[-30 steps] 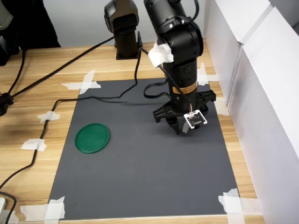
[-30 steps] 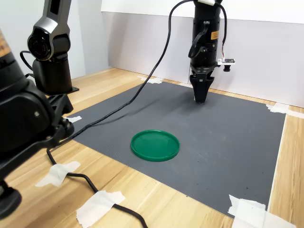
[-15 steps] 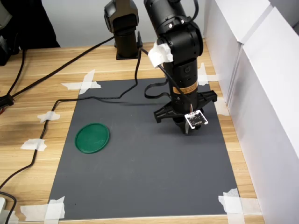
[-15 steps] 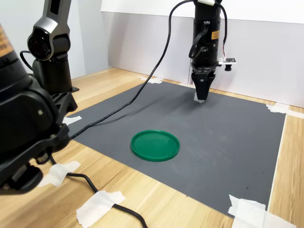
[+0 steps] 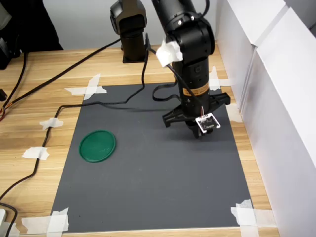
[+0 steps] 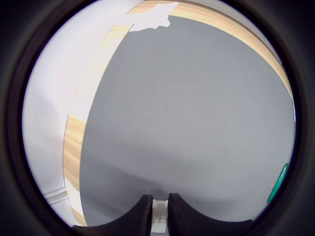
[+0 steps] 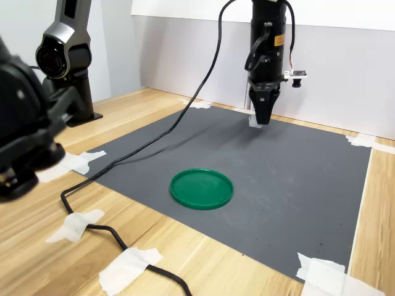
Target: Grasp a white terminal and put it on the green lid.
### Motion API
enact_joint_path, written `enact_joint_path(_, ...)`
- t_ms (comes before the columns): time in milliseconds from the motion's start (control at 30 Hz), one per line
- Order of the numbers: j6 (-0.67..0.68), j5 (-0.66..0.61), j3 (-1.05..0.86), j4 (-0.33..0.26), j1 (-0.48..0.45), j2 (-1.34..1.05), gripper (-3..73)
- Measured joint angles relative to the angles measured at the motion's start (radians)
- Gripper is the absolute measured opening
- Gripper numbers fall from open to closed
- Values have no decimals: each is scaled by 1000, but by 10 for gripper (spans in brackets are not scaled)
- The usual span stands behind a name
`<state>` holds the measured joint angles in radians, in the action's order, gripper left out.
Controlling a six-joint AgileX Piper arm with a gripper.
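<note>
here the white terminal [image 6: 159, 215] sits pinched between the two dark fingers [image 6: 139, 216] of the gripper [image 7: 260, 119], as the wrist view shows plainly; the claw is closed on it. in the second exterior view a small pale bit shows at the fingertips, held clear above the dark grey mat [image 7: 296, 179] with the arm [image 7: 266, 43] standing upright over the mat's far part. in the first exterior view the gripper [image 5: 197, 133] hangs over the first exterior view's right part of the mat [image 5: 148, 182], and the terminal itself is too hidden there to pick out. the green lid [image 5: 98, 145] lies flat on the mat well apart from the gripper, toward the first exterior view's left; in the second exterior view the green lid [image 7: 202, 188] lies nearer the camera than the arm. white tape pieces [image 5: 244, 213] hold the mat's corners to the wooden table [image 5: 39, 118], and a black cable [image 5: 64, 106] runs across the table and the mat's edge
</note>
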<state>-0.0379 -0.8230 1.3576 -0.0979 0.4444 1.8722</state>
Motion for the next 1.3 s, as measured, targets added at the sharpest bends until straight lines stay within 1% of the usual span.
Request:
enact_joint_path(133, 14, -25, 0, 0, -21, -63, 79)
enact_joint_path(267, 38, -55, 0, 0, -92, -127, 79)
enact_joint_path(467, 161, -150, 0, 2, -251, -197, 79)
enact_joint_path(567, 228, -182, 0, 16, -342, -203, 79)
enact_joint_path(733, 339, -183, 0, 67, -501, -203, 79)
enact_joint_path(867, 424, -170, 0, 74, -601, -196, 79)
enact_joint_path(933, 450, -152, 0, 74, -628, -174, 79)
enact_joint_path(1033, 468, -129, 0, 73, -637, -130, 79)
enact_joint_path(1233, 482, -119, 0, 12, -637, -50, 79)
enact_joint_path(1300, 482, -117, 0, 7, -637, -29, 79)
